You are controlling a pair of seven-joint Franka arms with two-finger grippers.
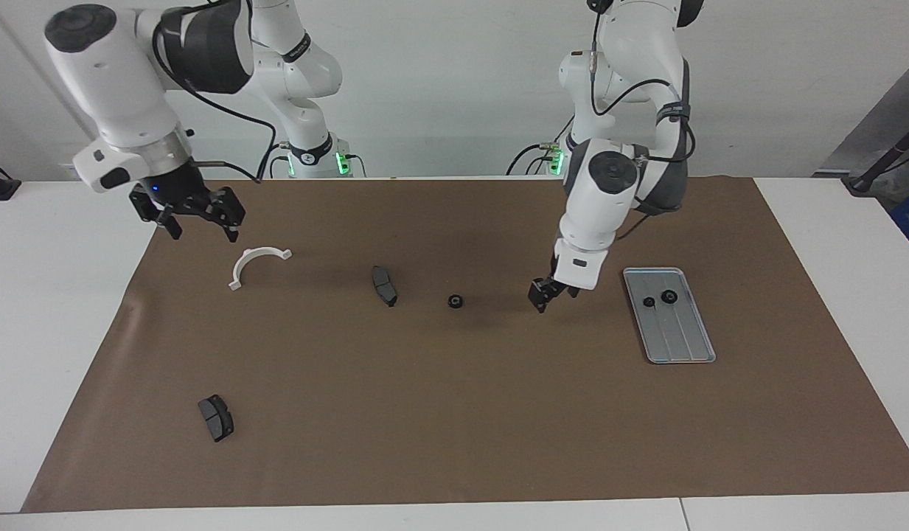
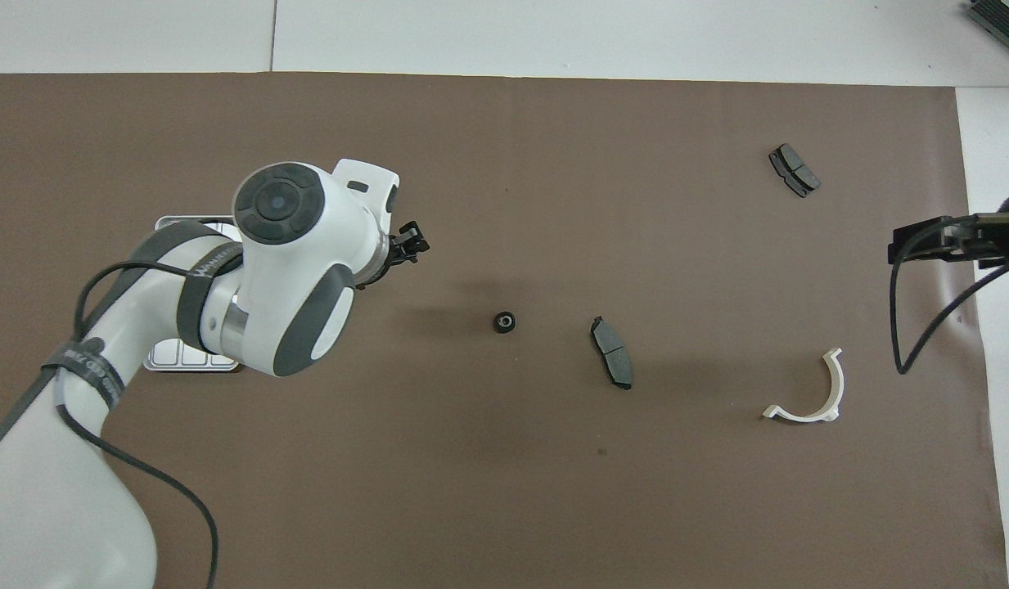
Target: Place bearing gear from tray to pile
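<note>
Black, small and rigid, the two gears [image 1: 659, 299] in the tray [image 1: 681, 346] want a rim pinch; left gripper [image 1: 546, 293] hangs empty, released, right gripper [image 1: 196, 214] spread wide, waiting.

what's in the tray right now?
Facing view: two small black gears lie side by side in the tray, toward its end nearer the robots; the rest is bare. Overhead, the left arm covers most of the tray, gears included.
</note>
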